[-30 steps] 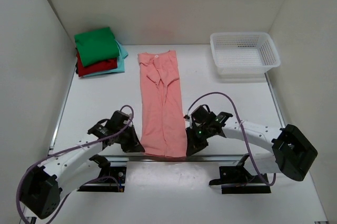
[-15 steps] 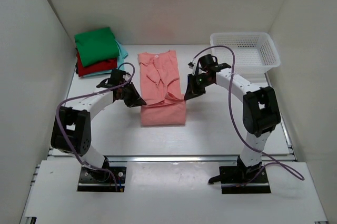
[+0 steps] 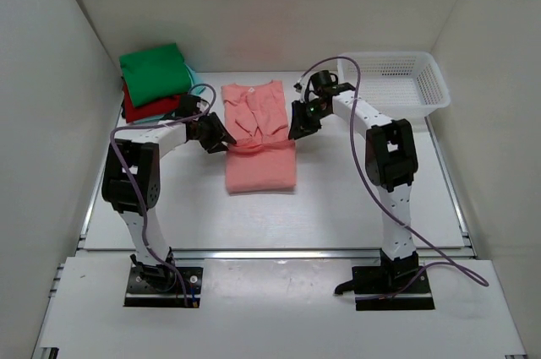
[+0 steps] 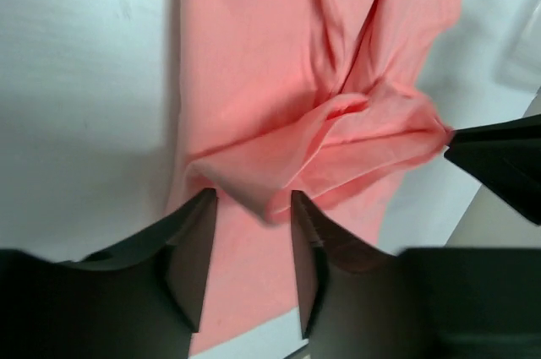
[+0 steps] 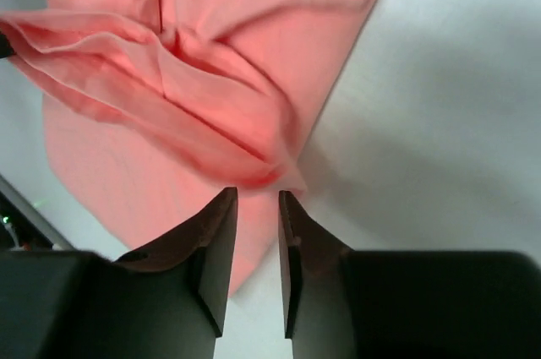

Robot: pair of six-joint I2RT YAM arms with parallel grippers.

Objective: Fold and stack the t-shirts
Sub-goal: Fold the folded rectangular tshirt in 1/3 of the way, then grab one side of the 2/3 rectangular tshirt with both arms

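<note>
Hem moved farther up salmon-pink shirt [image 3: 260, 169]; white table [image 3: 355, 182].

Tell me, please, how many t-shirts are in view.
4: salmon-pink t-shirt mid-table; green t-shirt, red t-shirt and teal t-shirt stacked far left. Others may hide underneath.

Nothing can be read here: no text, brand, number or sign. The pink shirt [image 3: 260, 169] shows only plain cloth and a small white label at the collar. The white basket [image 3: 406, 104] and the table [image 3: 355, 198] carry no legible marks.
</note>
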